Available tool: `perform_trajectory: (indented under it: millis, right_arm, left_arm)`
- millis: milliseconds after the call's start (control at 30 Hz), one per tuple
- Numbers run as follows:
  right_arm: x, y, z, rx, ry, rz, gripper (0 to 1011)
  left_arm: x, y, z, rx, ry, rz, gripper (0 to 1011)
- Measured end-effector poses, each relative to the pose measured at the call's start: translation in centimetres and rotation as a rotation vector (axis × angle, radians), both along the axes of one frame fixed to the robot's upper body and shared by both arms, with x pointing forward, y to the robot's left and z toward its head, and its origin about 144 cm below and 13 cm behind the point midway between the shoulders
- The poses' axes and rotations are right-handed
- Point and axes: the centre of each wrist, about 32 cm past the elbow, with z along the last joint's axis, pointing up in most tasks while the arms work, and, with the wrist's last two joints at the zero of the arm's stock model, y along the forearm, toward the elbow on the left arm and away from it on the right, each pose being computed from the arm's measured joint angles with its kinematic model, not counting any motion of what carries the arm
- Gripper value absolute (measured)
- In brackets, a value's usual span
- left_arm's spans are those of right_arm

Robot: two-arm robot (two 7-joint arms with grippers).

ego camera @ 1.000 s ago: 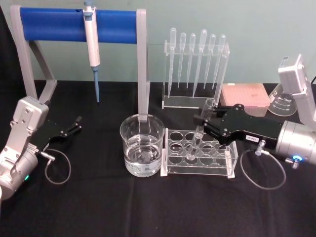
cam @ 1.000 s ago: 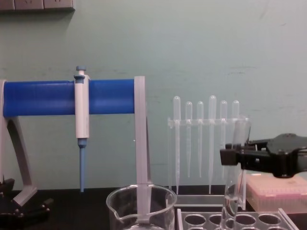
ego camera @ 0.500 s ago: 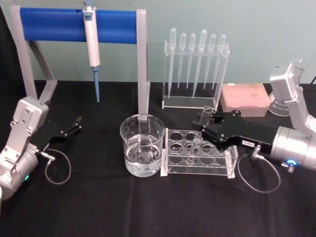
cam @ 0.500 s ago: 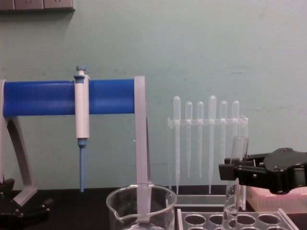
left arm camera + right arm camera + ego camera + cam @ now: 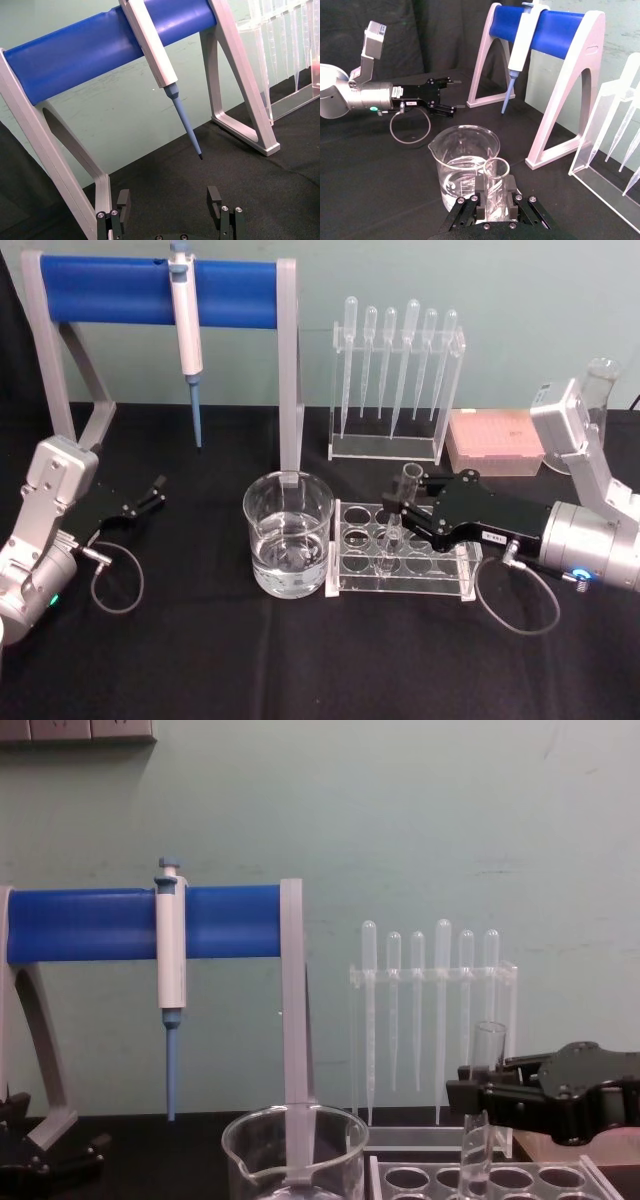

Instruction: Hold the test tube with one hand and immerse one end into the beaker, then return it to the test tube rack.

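Farthest out past the right gripper (image 5: 408, 508), beyond its fingertips: tall grey stand with a blue crossbar (image 5: 155, 292), white and blue pipettor (image 5: 186, 330) hanging tip down from it. Behind the gripper, toward the wall: clear holder of bulb-topped pipettes (image 5: 395, 380), with a pink tip box (image 5: 496, 441) beside it. Directly under the gripper's fingers: clear test tube rack (image 5: 402, 562) with round holes, on the black table (image 5: 300, 660). Just beyond the fingertips, touching the rack's end: the beaker (image 5: 288, 533), wide clear glass with a pouring spout, partly filled with clear liquid. Pinched between the right gripper's black fingers (image 5: 480, 192): the test tube (image 5: 397, 520), clear, finger-thick, open flared rim standing above the fingers, leaning slightly, lower end down inside a hole of the rack; whether resting on the rack's floor, hard to tell. Rim of the tube (image 5: 489, 1032) also seen from the chest, just above the black gripper body. Well apart, past the beaker: left gripper (image 5: 152, 494) parked low over the table, fingers (image 5: 215, 197) spread, gripping nothing.
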Motion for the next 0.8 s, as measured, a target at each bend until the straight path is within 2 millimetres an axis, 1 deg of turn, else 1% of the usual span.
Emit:
perform_trajectory:
  millis: [467,567,600,667,733,800]
  right_arm:
    - [-0.05,0.08,-0.07,-0.015,-0.014,-0.003,241]
    - [-0.04,0.08,-0.06,-0.013,-0.012,-0.003,309]
    - [-0.04,0.08,-0.06,-0.013,-0.012,-0.004,366]
    - [-0.04,0.08,-0.05,-0.013,-0.012,-0.004,408]
    - [-0.04,0.07,-0.05,-0.013,-0.011,-0.004,481]
    - [-0.04,0.07,-0.05,-0.012,-0.011,-0.004,528]
  left_arm:
    - [0.0,0.0,0.0,0.0,0.0,0.0,1000]
    - [0.0,0.0,0.0,0.0,0.0,0.0,1000]
    - [0.0,0.0,0.0,0.0,0.0,0.0,1000]
    - [0.0,0.0,0.0,0.0,0.0,0.0,1000]
    - [0.0,0.0,0.0,0.0,0.0,0.0,1000]
    - [0.0,0.0,0.0,0.0,0.0,0.0,1000]
